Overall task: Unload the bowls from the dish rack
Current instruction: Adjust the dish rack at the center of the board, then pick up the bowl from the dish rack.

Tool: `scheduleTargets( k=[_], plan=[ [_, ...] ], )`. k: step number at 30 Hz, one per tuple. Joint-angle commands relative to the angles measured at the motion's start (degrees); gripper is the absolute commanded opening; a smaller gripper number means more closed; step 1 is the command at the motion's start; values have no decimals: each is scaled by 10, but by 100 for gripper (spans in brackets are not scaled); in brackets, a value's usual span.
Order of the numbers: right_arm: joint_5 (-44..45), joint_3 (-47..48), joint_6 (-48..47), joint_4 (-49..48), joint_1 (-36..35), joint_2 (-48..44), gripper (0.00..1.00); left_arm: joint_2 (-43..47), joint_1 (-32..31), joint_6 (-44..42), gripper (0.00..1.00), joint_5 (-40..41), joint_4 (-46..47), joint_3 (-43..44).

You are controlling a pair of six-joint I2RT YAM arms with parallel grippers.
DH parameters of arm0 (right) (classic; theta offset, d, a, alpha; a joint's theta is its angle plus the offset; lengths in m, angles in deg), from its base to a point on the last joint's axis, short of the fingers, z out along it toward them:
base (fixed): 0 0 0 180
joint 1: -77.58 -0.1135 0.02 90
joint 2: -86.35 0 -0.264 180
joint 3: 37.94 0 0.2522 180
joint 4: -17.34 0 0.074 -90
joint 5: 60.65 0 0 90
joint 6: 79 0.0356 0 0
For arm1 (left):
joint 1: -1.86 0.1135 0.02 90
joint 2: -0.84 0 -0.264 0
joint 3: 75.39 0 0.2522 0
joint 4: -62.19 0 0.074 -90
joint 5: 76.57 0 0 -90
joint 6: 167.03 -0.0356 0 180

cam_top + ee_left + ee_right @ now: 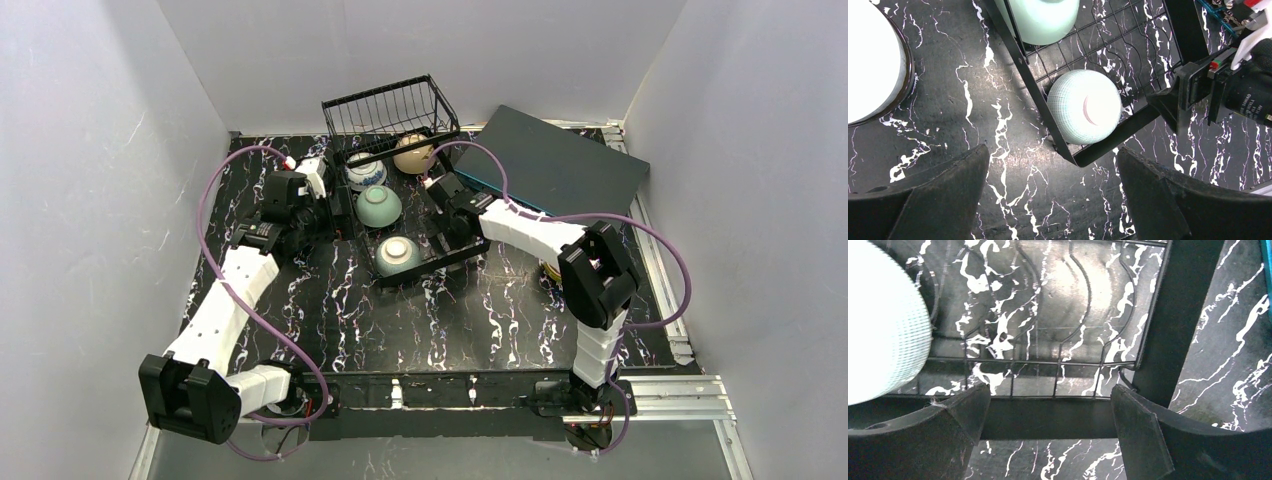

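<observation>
Here, the left gripper (1050, 152) hangs with its fingers (938, 200) spread wide and empty over the black marbled table (998, 210). The near corner of the black wire dish rack (1020, 57) lies just beyond the fingertips. An upturned gridded white bowl (1083, 107) sits inside that corner, ahead of the gap between the fingers. A pale green bowl (1040, 17) stands farther ahead in the rack. A dark-rimmed white bowl (868, 60) rests on the table outside the rack, beyond the finger at the view's left. The right gripper (1048, 390), likewise open and holding nothing, hangs over the rack's frame bar, with the gridded bowl beyond its view-left finger. From above, a blue-and-white bowl (365, 172) and a beige bowl (413, 152) sit at the rack's far end.
</observation>
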Motion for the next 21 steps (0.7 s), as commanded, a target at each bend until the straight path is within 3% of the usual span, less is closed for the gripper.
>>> scheduleTargets(
  k=[1,10,21],
  plan=[
    [-58,45,0,27,-3,-35,99,-2,-6,-4,98,-15,2,-5],
    [-210,54,102,-65,-2,-24,99,-8,-14,5,98,-14,3,-7],
    [-273,-20,260,-236,-3,-24,99,-13,-17,11,98,-11,5,-9]
  ],
)
